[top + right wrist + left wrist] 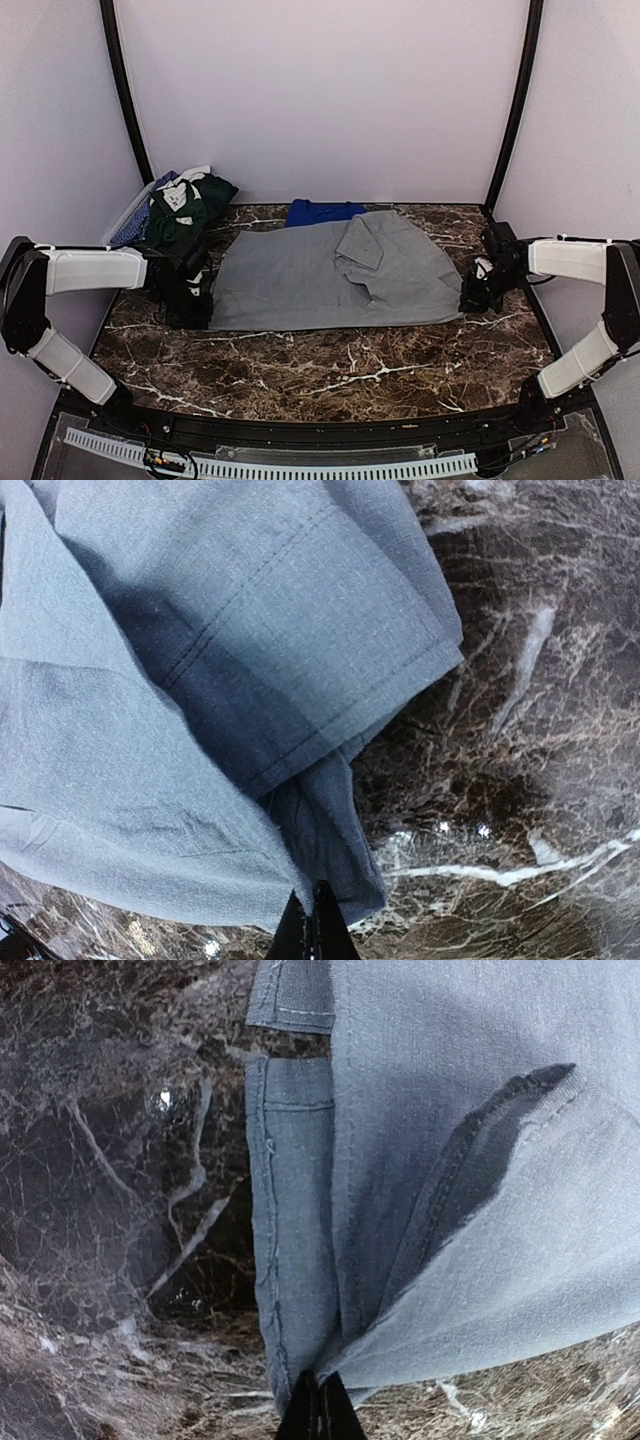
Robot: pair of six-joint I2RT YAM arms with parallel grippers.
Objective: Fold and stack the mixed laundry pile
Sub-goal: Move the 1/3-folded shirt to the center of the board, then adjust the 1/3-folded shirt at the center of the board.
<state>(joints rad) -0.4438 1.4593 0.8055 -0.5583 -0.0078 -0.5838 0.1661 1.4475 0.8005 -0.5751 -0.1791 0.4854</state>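
Both sets of jaws are closed tight on the light-grey shirt [330,275]. It lies spread across the middle of the tabletop [330,365], with the left jaws pinching its left edge by the hem and the right jaws pinching its right edge. The bite looks thin on both sides (just a tuck of cloth gathered into the tips), so we judge that a quick lift or an outward pull could slide the fabric free. If either pinch has caught only one layer, the layers could part and the fold would come out skewed. The sleeve lying folded over the shirt's middle may flop loose and spoil a clean crease. The blue T-shirt [322,211] sits touching the shirt's far edge and partly under it, so it could be dragged along. The remaining garments, a dark-green piece [192,208] among them, are heaped at the far left by the mesh basket [128,218]. We cannot tell how many layers each pinch holds, since the wrist views show the tips only as a dark sliver. Most of the blue T-shirt is covered, no collar shows, and the heaped pieces overlap too much to tell apart.
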